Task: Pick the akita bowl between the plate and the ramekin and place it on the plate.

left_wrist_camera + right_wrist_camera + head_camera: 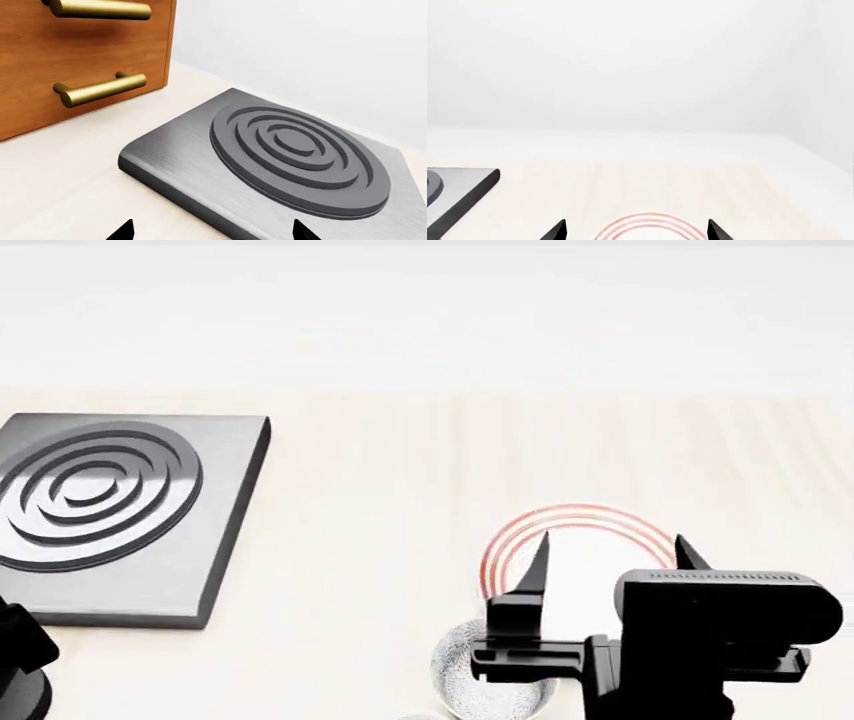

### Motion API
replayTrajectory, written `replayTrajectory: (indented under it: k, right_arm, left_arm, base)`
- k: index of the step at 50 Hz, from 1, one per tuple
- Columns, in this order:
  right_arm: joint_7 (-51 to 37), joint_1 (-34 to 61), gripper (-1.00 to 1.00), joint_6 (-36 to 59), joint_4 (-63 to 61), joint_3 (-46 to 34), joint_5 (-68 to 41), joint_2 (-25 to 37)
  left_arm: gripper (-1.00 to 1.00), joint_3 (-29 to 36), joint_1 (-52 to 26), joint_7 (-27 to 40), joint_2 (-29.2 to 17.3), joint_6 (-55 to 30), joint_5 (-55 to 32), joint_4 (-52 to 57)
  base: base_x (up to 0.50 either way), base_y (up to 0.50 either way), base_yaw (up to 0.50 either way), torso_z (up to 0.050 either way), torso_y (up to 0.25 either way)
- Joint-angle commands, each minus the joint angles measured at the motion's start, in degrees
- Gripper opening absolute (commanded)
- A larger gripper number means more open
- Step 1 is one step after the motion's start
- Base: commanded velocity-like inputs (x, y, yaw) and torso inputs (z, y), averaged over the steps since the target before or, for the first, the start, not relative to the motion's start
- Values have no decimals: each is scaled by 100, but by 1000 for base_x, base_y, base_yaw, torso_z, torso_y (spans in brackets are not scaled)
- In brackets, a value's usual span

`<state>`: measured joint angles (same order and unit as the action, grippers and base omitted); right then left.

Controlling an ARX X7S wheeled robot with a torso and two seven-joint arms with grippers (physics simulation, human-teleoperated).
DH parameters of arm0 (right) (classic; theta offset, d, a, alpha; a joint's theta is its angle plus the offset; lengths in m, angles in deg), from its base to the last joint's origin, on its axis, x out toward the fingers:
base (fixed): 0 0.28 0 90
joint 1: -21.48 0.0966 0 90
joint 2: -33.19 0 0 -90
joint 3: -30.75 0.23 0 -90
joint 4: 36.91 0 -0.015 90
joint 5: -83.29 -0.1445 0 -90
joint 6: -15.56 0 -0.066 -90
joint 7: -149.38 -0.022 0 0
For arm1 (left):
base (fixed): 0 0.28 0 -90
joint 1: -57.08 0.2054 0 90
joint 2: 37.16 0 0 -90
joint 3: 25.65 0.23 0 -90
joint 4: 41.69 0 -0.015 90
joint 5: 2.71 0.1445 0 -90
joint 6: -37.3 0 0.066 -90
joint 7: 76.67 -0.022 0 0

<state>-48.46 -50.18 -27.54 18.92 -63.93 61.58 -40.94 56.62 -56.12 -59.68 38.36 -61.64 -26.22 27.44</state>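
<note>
The plate [577, 525], white with thin red rings, lies on the pale wooden counter right of centre in the head view. Its far rim also shows in the right wrist view [650, 225]. The speckled akita bowl [470, 680] sits just in front of the plate and to its left, partly hidden by my right arm. My right gripper [614, 540] hovers over the plate, open and empty, with its fingertips [557, 231] wide apart. My left gripper [213, 232] is open and empty above the near edge of a grey slab. The ramekin does not clearly show.
A grey metal slab with raised concentric rings [107, 510] lies at the counter's left [293, 150]. A wooden cabinet with brass bar handles [100, 87] stands beyond it. A white wall closes off the back of the counter.
</note>
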Motion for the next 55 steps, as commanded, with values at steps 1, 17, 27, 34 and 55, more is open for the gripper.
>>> replayTrajectory:
  k: [1,17,27,34,55]
  right_arm:
    - [-11,127,100,245,271,-148,-40,23]
    - [-283,289,100,513,800,-382,145,-23]
    - [183,234,100,266,1159,-50,-445,-194]
    - [57,372,100,702,1236,-85,-510,-170]
    - [88,818,100,1561,1816,364,-1156,-324]
  left_arm:
    - [100,19,-18,6,-2,29,-5,-47]
    - [100,35,-2,41,-18,1,-34,-3]
    - [100,46,-8,53,-19,58,-22,-69]
    - [100,51,5,80,-32,21,-40,-17]
    - [100,78,-19,112,-34,69,-39,-90]
  base:
    - [0,0,0,0,0]
    - [0,0,0,0,0]
    - [0,0,0,0,0]
    - [0,0,0,0,0]
    - [0,0,0,0,0]
